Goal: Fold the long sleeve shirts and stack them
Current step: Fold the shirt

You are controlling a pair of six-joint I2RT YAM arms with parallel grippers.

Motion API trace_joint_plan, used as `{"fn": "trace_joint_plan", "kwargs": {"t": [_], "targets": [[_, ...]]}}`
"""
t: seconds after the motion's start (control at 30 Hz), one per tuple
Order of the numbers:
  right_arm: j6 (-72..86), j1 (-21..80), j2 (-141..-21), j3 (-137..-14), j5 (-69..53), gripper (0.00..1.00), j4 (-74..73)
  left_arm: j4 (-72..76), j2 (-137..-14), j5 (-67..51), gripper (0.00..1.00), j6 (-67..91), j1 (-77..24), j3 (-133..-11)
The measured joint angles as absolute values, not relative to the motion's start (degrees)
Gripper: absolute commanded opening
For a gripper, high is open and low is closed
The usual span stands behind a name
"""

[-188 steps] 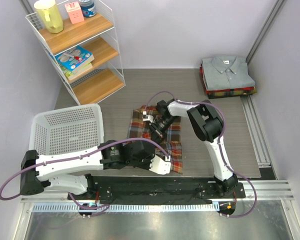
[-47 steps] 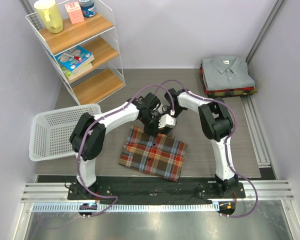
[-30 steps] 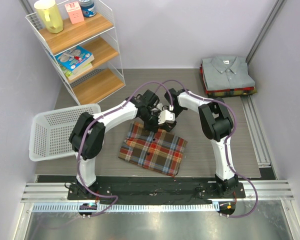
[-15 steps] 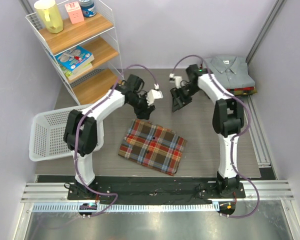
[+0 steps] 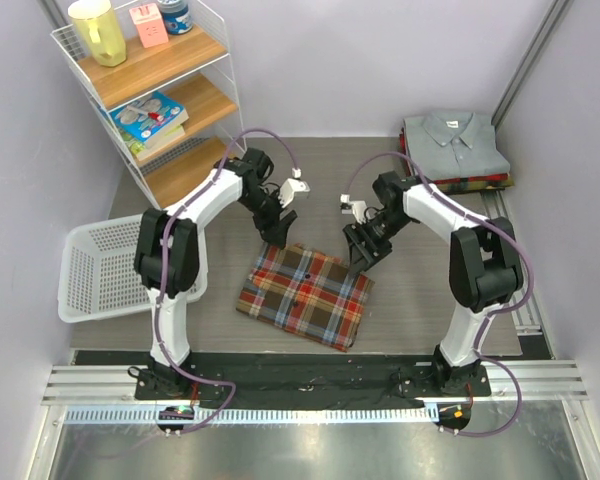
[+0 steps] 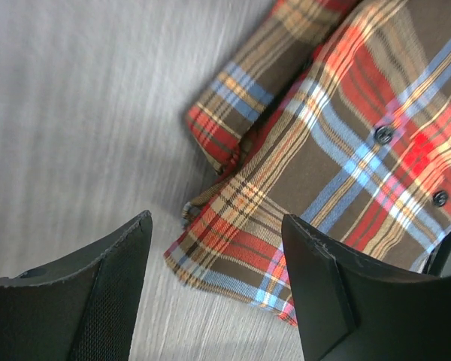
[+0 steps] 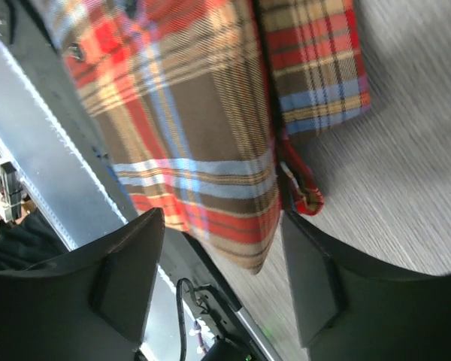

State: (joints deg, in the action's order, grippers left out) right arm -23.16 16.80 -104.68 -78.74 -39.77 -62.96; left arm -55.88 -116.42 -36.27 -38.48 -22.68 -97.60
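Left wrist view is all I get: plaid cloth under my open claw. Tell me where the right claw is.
Observer: The right claw is open over the plaid shirt's far right corner; the left claw is over its far left corner.
Operator: Report the stack.
Observer: Folded shirts sit in the table's far right corner, a grey collared shirt on top.
Operator: Now the basket.
Observer: The white basket lies left of the plaid shirt, at the table's edge.
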Motion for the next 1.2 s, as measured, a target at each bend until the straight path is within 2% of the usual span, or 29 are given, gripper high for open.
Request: {"fn": "trace_joint_plan", "kwargs": {"t": [0.03, 0.07, 0.13, 0.17, 0.2, 0.23, 0.27, 0.3, 0.33, 0.37, 0.43, 0.8, 0.83, 0.87, 0.93, 0.97, 1.03, 1.07, 1.1, 1.13, 1.17, 1.2], "targets": [[-22.98, 17.12, -104.68, -77.56, -39.55, 0.61, -62.02, -56.40, -117.16, -36.27, 0.68, -38.76, -22.68, -97.60], [-22.79, 17.17, -104.88, -76.55, -39.18, 0.53, -61.19, -56.88, -117.89, -36.25, 0.68, -39.05, -22.68, -97.60], [-22.81, 17.02, -105.47, -75.64, -38.65, 0.44, -60.18, -57.39, -119.28, -36.12, 0.66, -39.44, -22.63, -97.60], [-22.76, 16.95, -105.93, -75.48, -38.59, 0.31, -59.64, -57.49, -119.92, -36.07, 0.62, -39.46, -22.52, -97.58], [-22.81, 16.82, -106.56, -75.42, -38.48, 0.23, -59.02, -57.43, -120.36, -36.03, 0.58, -39.42, -22.41, -97.58], [-23.18, 16.75, -107.04, -75.42, -38.39, 0.17, -58.50, -57.25, -120.73, -36.01, 0.53, -39.20, -22.31, -97.51], [-23.38, 16.73, -107.46, -75.42, -38.17, 0.05, -58.06, -56.97, -120.95, -35.94, 0.38, -38.98, -22.11, -97.41], [-23.55, 16.73, -108.09, -75.44, -37.76, 0.01, -57.63, -56.77, -121.16, -35.94, 0.30, -38.46, -21.85, -97.34], [-23.83, 16.71, -108.75, -75.50, -37.17, 0.01, -57.17, -56.53, -121.38, -35.99, 0.23, -37.67, -21.50, -97.34], [-23.99, 16.64, -109.65, -75.90, -36.56, 0.01, -57.08, -56.10, -121.73, -36.12, 0.11, -37.08, -21.08, -97.38], [-23.99, 16.40, -112.42, -77.95, -35.11, 0.01, -56.71, -55.68, -122.74, -36.27, 0.01, -35.44, -20.08, -97.89], [-22.94, 14.39, -123.28, -93.17, -27.33, 0.01, -49.58, -56.71, -135.83, -39.51, 0.00, -25.08, -14.22, -111.28], [-22.68, 14.39, -123.57, -93.51, -26.63, 0.13, -48.95, -56.55, -135.94, -39.27, 0.01, -24.23, -14.15, -111.63], [-22.37, 14.52, -123.87, -93.86, -25.96, 0.21, -48.40, -56.38, -135.96, -38.98, 0.15, -23.55, -14.15, -111.77], [-21.41, 14.61, -124.27, -94.56, -25.15, 0.34, -47.99, -56.14, -135.96, -38.26, 0.31, -22.31, -14.15, -111.83], [-20.95, 14.61, -124.27, -94.98, -24.27, 0.46, -47.77, -56.01, -135.96, -38.28, 0.40, -21.19, -14.09, -111.83], [-19.88, 14.37, -124.22, -95.61, -23.55, 0.54, -47.16, -55.46, -135.48, -38.87, 0.47, -19.38, -13.63, -111.63], [-19.42, 14.24, -123.96, -95.72, -23.11, 0.65, -46.78, -54.46, -134.67, -39.20, 0.53, -18.26, -13.21, -110.85], [-18.96, 14.09, -123.37, -95.70, -22.79, 0.72, -46.61, -53.15, -133.38, -39.29, 0.57, -17.26, -12.69, -109.43], [-18.44, 13.89, -122.63, -95.66, -22.57, 0.80, -46.65, -51.59, -131.59, -39.31, 0.76, -16.38, -12.08, -107.39], [-18.11, 13.69, -121.38, -95.57, -22.55, 0.92, -46.76, -49.76, -129.03, -39.48, 0.79, -15.31, -11.40, -104.71], [-17.61, 13.50, -119.63, -95.53, -22.55, 0.98, -46.72, -48.07, -125.86, -39.57, 0.90, -14.57, -10.92, -101.47]]}}
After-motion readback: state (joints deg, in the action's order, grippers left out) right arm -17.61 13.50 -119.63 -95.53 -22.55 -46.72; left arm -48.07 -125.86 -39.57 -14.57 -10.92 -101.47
